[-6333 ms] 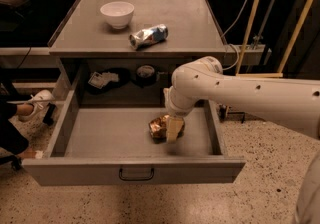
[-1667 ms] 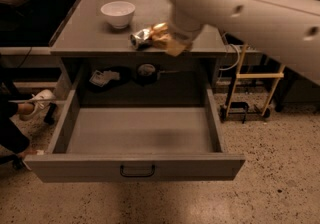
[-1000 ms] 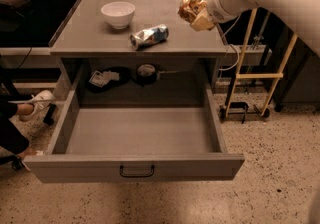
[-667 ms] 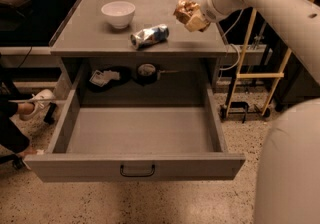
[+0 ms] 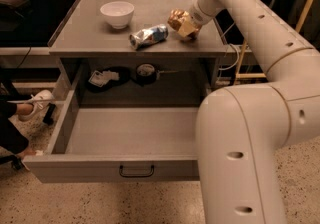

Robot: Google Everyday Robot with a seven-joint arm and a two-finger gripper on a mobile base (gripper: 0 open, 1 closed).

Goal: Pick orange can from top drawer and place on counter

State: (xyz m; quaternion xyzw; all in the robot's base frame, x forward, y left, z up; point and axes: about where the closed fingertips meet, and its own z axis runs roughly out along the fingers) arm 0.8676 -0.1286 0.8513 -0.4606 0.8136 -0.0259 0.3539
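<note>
The orange can (image 5: pixel 176 20) is a shiny orange-gold crumpled can held at the right side of the counter (image 5: pixel 90 33), at or just above its surface. My gripper (image 5: pixel 184 25) is shut on the orange can, reaching in from the right on the white arm. The top drawer (image 5: pixel 125 133) is pulled fully open below the counter and holds nothing I can see. Its black handle (image 5: pixel 136 171) shows on the front panel.
A silver-and-blue crushed can (image 5: pixel 148 35) lies just left of the orange can. A white bowl (image 5: pixel 117 14) stands at the back left of the counter. Dark items (image 5: pixel 145 72) sit on the shelf behind the drawer. My arm (image 5: pixel 240 158) fills the right foreground. A shoe (image 5: pixel 34 105) is at left.
The orange can was lifted out of the drawer, carried up and right over the counter, and has now come down toward the counter beside the silver-and-blue can.
</note>
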